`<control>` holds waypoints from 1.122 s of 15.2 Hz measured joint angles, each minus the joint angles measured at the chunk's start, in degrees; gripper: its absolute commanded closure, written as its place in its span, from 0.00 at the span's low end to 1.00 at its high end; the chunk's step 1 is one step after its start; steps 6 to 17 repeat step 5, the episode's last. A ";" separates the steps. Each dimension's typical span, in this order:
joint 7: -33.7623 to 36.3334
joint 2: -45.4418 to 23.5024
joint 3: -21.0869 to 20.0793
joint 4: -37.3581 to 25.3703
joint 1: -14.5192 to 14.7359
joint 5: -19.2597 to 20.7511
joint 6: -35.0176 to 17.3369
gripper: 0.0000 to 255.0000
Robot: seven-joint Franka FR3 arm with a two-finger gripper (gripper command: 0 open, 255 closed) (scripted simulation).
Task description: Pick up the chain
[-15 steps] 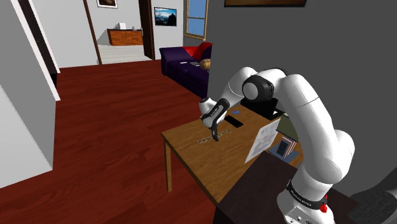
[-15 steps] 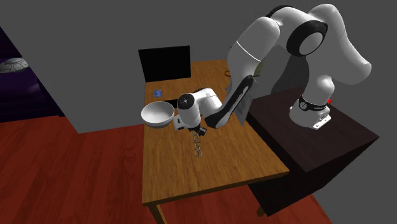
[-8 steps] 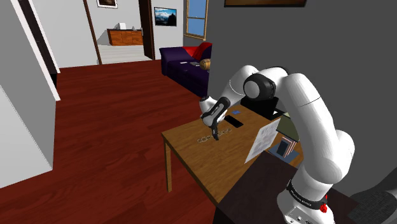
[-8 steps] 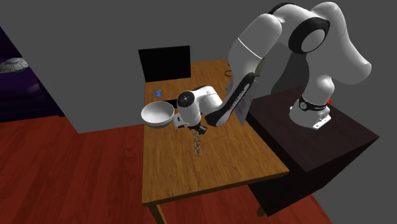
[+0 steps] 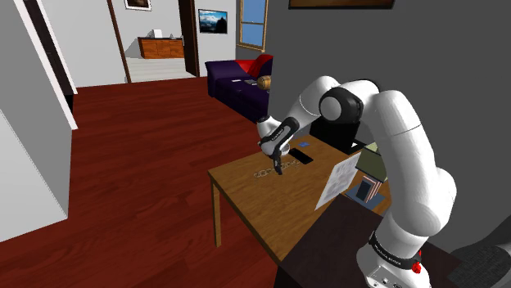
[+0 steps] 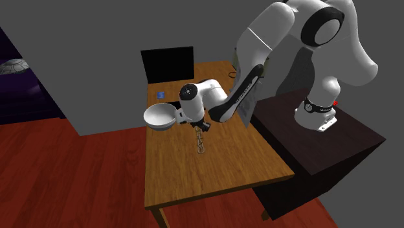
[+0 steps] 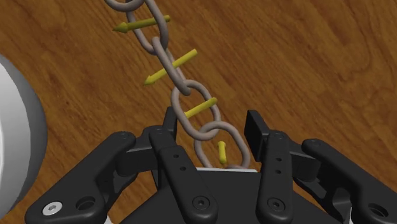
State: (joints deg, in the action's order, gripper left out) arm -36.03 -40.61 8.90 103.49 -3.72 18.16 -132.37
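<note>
Grey links with little yellow pins through them, that's the chain [image 7: 184, 95]. One end link sits between the tool's [image 7: 213, 127] black fingers [image 7: 256, 130]. They're well apart, with a gap wider than that link. The other links run from the tool toward the wooden desk [image 6: 226, 162], just beside a white bowl [image 6: 160, 116]. I can't tell whether the far links touch the wood or hang clear of it.

Handling-wise, my guess is it's fairly light but totally floppy. Each link is stiff, but the whole thing swings and folds wherever it wants. The rounded links probably slide against flat pads too. Holding an end link across its width seems the sane choice, since the loose part just dangles below. A sideways jerk could set it swinging into the bowl, so I'd go straight up and slowly.

The desk top is smooth brown wood grain, with a sheet of paper [image 5: 337, 182] near the arm's stand. The room has a dark red wooden floor [image 5: 147, 147], a grey wall behind the desk, and a dark purple sofa [image 5: 237, 86] further back.
</note>
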 measured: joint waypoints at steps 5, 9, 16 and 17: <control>-0.76 2.82 0.01 0.48 0.07 -0.13 2.23 1.00; -0.76 2.82 0.01 0.48 0.07 -0.13 2.23 1.00; -0.76 2.82 0.01 0.48 0.07 -0.13 2.23 1.00; -0.76 2.82 0.01 0.48 0.07 -0.13 2.23 1.00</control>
